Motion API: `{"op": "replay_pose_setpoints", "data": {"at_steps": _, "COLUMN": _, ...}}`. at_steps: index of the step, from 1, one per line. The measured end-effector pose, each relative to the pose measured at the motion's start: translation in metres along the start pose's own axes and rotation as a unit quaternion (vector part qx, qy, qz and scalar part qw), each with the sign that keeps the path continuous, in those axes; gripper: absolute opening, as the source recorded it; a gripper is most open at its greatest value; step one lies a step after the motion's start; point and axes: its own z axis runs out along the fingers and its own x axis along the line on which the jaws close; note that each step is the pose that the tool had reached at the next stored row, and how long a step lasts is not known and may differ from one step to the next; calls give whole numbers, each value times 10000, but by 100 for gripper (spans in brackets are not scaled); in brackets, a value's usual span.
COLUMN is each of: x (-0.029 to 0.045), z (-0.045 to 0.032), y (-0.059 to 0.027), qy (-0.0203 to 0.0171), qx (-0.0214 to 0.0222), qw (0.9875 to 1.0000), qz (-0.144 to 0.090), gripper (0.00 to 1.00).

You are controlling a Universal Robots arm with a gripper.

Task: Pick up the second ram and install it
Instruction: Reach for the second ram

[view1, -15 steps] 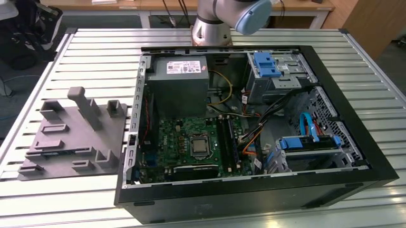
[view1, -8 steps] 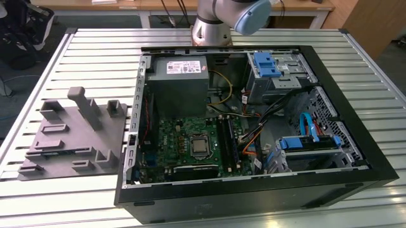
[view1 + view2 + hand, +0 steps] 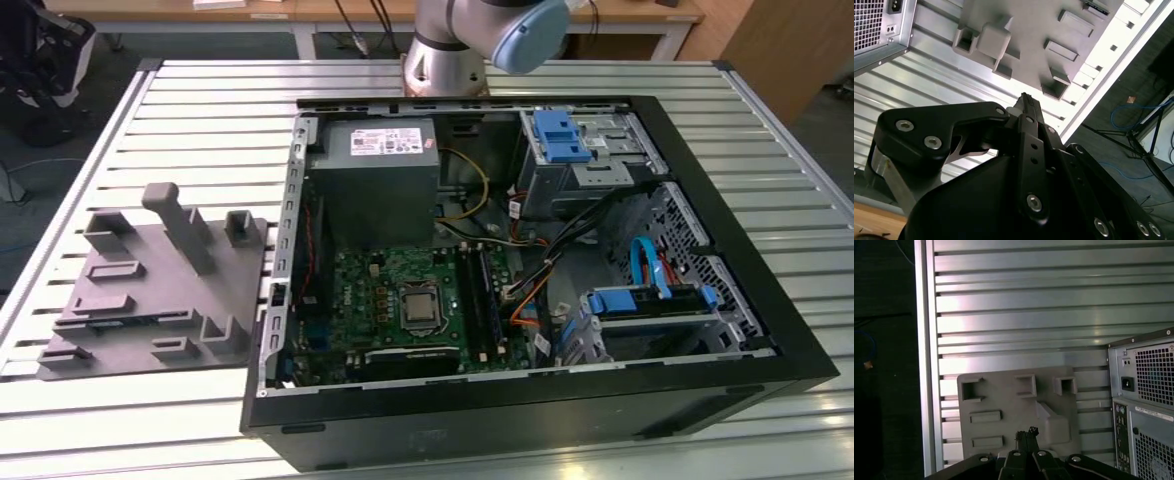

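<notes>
second ram point(image 3: 127, 322) – thin dark strip lying flat in a slot of the grey holder tray point(image 3: 150, 292), near side, at the exterior view's left | tray just beside the open computer case point(image 3: 534, 425) on the slatted table point(image 3: 107, 130) | gripper point(image 3: 1026, 433) – fingertips pressed together, well apart from the ram, tray beyond them in the first wrist view

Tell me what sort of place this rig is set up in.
Probably a robotics lab bench set up for PC assembly: an open computer case lies on a slotted metal table, a grey fixture tray sits beside it, and a robot arm stands just beyond the case.
</notes>
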Motion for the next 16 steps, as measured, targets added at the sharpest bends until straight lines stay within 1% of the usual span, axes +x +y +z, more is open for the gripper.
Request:
{"op": "replay_pose_setpoints", "data": {"at_steps": 4, "x": 21, "z": 8, "y": -2, "qy": 0, "qx": 0, "qw": 10000, "qz": -1, "gripper": 10}}
{"op": "replay_pose_setpoints", "data": {"at_steps": 11, "x": 24, "z": 11, "y": -4, "qy": 0, "qx": 0, "qw": 10000, "qz": 0, "gripper": 10}}
{"op": "replay_pose_setpoints", "data": {"at_steps": 14, "x": 23, "z": 16, "y": -24, "qy": 0, "qx": 7, "qw": 10000, "qz": -1, "gripper": 10}}
{"op": "replay_pose_setpoints", "data": {"at_steps": 16, "x": 26, "z": 23, "y": -53, "qy": -1, "qx": 10, "qw": 10000, "qz": 0, "gripper": 10}}
